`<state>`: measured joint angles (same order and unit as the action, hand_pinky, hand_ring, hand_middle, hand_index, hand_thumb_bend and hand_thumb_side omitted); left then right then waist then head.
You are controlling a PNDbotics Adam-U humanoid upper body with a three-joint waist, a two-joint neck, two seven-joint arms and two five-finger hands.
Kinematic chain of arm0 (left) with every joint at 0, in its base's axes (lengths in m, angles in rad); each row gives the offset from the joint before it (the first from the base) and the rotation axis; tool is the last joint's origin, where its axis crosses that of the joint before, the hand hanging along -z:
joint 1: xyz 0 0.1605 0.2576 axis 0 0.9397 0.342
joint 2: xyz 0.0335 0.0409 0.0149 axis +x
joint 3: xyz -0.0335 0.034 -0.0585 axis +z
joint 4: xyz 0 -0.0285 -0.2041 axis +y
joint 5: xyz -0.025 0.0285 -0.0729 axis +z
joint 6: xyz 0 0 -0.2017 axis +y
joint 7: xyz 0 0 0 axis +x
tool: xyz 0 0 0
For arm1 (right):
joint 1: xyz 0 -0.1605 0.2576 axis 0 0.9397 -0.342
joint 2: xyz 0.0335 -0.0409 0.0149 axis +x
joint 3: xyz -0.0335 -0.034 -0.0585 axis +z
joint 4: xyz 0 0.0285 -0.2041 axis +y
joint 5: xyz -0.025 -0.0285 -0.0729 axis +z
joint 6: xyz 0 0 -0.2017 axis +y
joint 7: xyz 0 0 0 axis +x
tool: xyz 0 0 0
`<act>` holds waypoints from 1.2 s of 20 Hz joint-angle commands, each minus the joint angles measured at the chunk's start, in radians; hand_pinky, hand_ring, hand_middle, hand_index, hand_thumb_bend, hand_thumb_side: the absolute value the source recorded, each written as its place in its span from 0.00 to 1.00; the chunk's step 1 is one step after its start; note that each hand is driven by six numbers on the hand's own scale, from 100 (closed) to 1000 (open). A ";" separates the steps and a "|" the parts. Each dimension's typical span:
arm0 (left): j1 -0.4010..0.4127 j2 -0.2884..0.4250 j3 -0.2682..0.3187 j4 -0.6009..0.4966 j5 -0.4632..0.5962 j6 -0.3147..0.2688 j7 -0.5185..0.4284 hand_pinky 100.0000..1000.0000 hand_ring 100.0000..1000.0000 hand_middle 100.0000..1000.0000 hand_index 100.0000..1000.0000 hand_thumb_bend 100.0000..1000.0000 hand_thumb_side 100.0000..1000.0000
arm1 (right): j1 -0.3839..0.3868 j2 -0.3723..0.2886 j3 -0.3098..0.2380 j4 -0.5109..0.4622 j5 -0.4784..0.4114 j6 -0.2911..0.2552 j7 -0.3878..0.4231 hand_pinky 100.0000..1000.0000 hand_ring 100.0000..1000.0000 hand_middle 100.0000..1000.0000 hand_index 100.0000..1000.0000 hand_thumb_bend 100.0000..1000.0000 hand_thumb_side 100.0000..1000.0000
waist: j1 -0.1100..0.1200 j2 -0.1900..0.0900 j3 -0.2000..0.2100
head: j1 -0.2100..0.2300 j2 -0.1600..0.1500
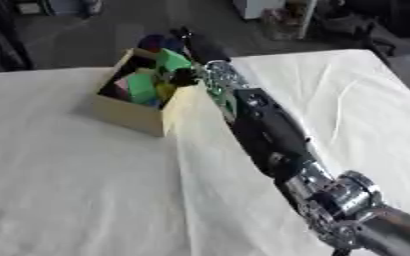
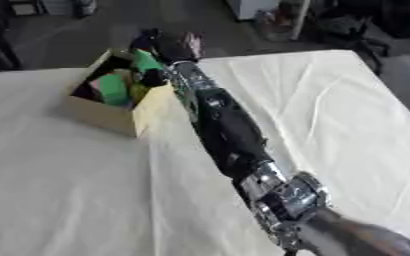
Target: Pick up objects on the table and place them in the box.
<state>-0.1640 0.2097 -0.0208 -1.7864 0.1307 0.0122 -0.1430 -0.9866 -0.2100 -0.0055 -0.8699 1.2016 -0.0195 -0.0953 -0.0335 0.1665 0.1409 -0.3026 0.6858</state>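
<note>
A white cloth point(image 1: 77, 190), creased in places, covers the table. Beyond its far edge lies a grey floor point(image 1: 112, 35). Cluttered items point(image 2: 283, 22), too blurred to identify, stand on the floor at the upper right.

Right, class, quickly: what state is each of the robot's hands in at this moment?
Left hand: not in view.
Right hand: over the far edge of the tan cardboard box; fingers cannot be told.

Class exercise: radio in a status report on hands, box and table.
Right robot hand over the box, fingers unclear. Left robot hand out of view. Box holds green pieces. Nothing in the way.
</note>
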 commanded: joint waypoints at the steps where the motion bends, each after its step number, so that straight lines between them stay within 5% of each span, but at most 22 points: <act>1: 0.002 0.015 0.020 -0.008 -0.012 -0.003 0.019 0.71 0.57 0.59 0.70 0.67 0.50 | 0.030 -0.047 0.018 -0.094 -0.055 -0.049 -0.057 0.73 0.67 0.74 0.89 0.14 0.34 | -0.002 -0.023 -0.027 | 0.070 0.014; 7: 0.003 0.026 0.047 -0.004 -0.044 -0.010 0.056 0.71 0.57 0.59 0.71 0.67 0.49 | 0.200 -0.084 0.037 -0.265 -0.160 -0.154 -0.148 0.69 0.62 0.69 0.86 0.04 0.36 | -0.027 -0.014 -0.113 | 0.195 0.032; 9: 0.006 0.026 0.055 -0.003 -0.055 -0.012 0.069 0.71 0.57 0.60 0.71 0.67 0.47 | 0.254 -0.076 0.019 -0.320 -0.194 -0.184 -0.144 0.68 0.61 0.68 0.84 0.08 0.30 | -0.032 -0.007 -0.134 | 0.232 0.033; 10: 0.007 0.024 0.058 -0.003 -0.063 -0.014 0.075 0.71 0.57 0.60 0.71 0.66 0.49 | 0.280 -0.067 0.012 -0.345 -0.210 -0.192 -0.136 0.68 0.61 0.68 0.84 0.03 0.38 | -0.032 -0.003 -0.141 | 0.249 0.033; 14: 0.015 0.016 0.066 -0.007 -0.102 -0.025 0.105 0.71 0.57 0.60 0.71 0.66 0.49 | 0.381 -0.008 -0.006 -0.406 -0.272 -0.195 -0.098 0.67 0.60 0.67 0.84 0.01 0.39 | -0.028 0.006 -0.155 | 0.301 0.039; 19: 0.032 -0.010 0.064 0.000 -0.131 -0.037 0.128 0.70 0.56 0.59 0.71 0.65 0.48 | 0.517 0.080 -0.021 -0.481 -0.356 -0.170 -0.099 0.66 0.60 0.66 0.82 0.00 0.39 | -0.016 0.007 -0.165 | 0.306 0.068; 24: 0.054 -0.018 0.058 0.011 -0.152 -0.043 0.150 0.70 0.55 0.58 0.70 0.65 0.48 | 0.653 0.084 -0.001 -0.563 -0.439 -0.155 -0.111 0.66 0.59 0.64 0.79 0.00 0.34 | -0.002 0.000 -0.168 | 0.306 0.084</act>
<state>-0.1057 0.1911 0.0365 -1.7676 -0.0122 -0.0285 -0.0011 -0.3256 -0.1183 -0.0095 -1.3904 0.7867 -0.1797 -0.2019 -0.0377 0.1817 -0.0262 -0.0005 0.7609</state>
